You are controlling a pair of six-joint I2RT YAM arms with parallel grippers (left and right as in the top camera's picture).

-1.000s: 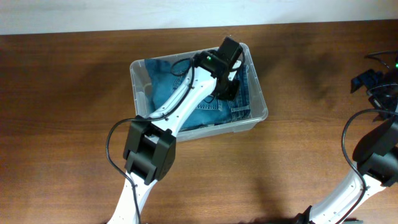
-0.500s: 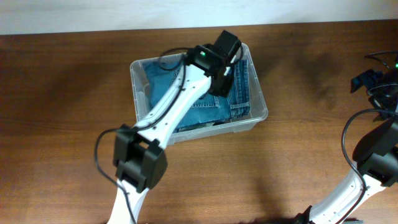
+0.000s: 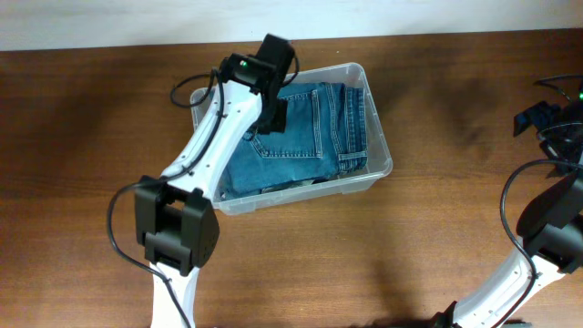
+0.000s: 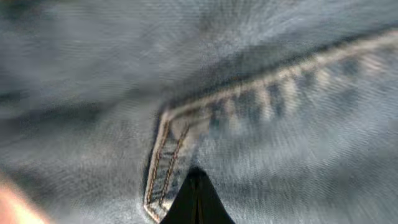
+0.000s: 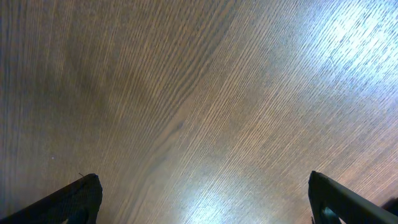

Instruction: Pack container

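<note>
Denim fills the left wrist view: folded jeans (image 4: 280,137), with a stitched pocket corner at lower centre. The left end effector (image 4: 196,200) shows at the bottom edge, its two dark fingers pressed together into a point with no gap between them and the tip right at the cloth. Whether any fabric is pinched cannot be told. From overhead, the container (image 3: 310,189) sits on the wooden bench (image 3: 437,246) in the upper centre of the frame. The jeans lie flat inside it, and the left arm reaches from the lower left to the container's upper left part. The right end effector (image 5: 203,186) hovers over bare wood, fingers spread wide, holding nothing.
</note>
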